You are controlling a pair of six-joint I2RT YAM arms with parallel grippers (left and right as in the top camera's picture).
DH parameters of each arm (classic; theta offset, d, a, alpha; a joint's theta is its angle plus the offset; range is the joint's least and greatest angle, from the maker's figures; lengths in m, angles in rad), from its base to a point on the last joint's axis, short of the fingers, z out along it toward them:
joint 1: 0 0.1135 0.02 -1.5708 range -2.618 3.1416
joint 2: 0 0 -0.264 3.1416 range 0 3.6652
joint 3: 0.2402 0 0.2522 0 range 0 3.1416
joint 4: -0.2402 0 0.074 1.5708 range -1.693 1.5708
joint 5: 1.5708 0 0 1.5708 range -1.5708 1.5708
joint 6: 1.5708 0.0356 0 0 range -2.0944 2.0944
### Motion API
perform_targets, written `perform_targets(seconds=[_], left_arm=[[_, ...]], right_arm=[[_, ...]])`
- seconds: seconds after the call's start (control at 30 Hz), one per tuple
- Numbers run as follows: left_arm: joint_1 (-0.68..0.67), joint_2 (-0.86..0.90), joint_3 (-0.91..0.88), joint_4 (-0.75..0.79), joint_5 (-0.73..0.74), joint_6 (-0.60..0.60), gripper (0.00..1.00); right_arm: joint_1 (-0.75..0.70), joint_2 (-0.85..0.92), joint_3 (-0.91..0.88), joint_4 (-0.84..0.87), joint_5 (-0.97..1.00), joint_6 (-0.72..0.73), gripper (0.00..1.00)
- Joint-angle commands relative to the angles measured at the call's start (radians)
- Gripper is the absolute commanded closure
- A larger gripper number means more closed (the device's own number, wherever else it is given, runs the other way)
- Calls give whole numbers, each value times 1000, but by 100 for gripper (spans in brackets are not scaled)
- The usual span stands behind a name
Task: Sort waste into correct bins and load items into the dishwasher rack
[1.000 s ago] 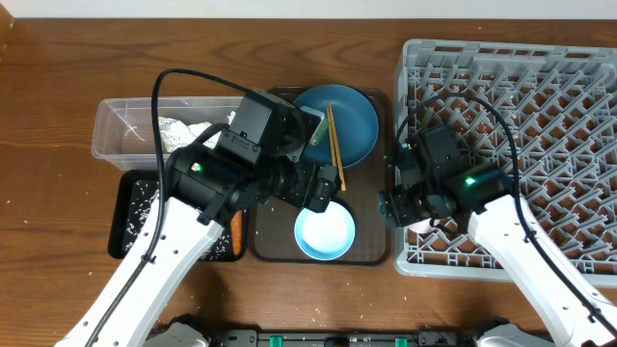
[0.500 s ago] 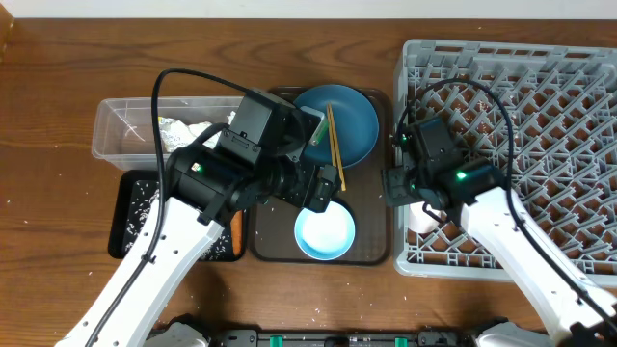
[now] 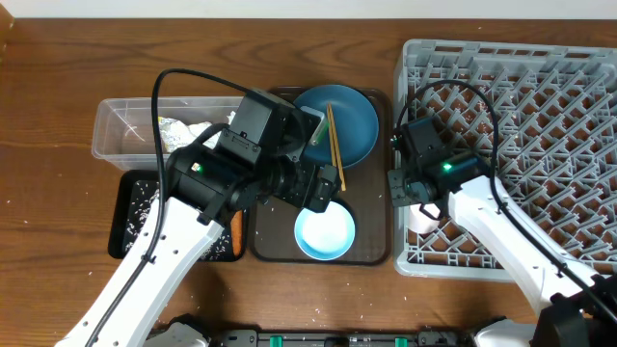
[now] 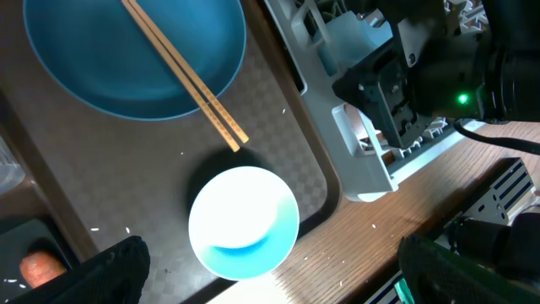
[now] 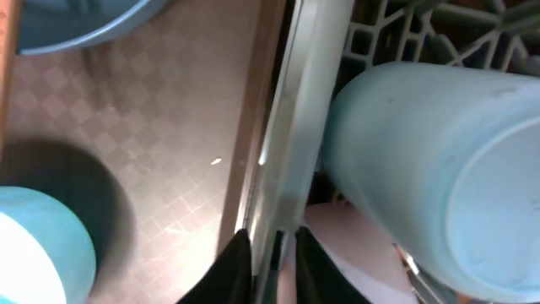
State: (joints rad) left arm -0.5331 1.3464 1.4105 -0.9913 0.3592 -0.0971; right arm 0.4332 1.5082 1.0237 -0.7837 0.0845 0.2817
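Observation:
My left gripper (image 3: 326, 189) (image 4: 270, 283) hangs wide open over the brown serving tray, just above the light blue bowl (image 3: 325, 233) (image 4: 243, 221), holding nothing. Behind the bowl, the dark blue dish (image 3: 352, 125) (image 4: 126, 59) carries the wooden chopsticks (image 3: 334, 145) (image 4: 190, 80). My right gripper (image 3: 398, 188) (image 5: 274, 270) is closing its fingers around the dishwasher rack's (image 3: 540, 106) front-left wall (image 5: 304, 127). The pink cup (image 3: 421, 217) (image 5: 354, 253) stands in that rack corner. Beside it lies the light blue cup (image 5: 439, 169), hidden overhead by the arm.
The clear tub (image 3: 120, 130) holds crumpled tissue (image 3: 183, 133) at the far left. In front of it, the black tray (image 3: 135, 236) has rice grains and the orange carrot (image 3: 236, 229) (image 4: 38, 268). My left arm covers most of the serving tray's (image 3: 371, 241) left side.
The right gripper let go of the pink cup in the rack's front-left corner, drew back towards the dish and closed its fingers. The left arm has not moved.

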Motion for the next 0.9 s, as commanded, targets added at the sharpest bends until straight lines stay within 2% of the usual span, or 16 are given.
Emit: perform_targets(seconds=[0.0, 0.57, 0.87], left_arm=[[0, 1, -1, -3, -10, 7, 3], [0, 1, -1, -3, -10, 7, 4], [0, 1, -1, -3, -10, 7, 4]], right_arm=[[8, 1, -5, -25, 79, 3, 85], [-50, 1, -5, -73, 118, 35, 87], [-50, 1, -5, -64, 121, 31, 86]])
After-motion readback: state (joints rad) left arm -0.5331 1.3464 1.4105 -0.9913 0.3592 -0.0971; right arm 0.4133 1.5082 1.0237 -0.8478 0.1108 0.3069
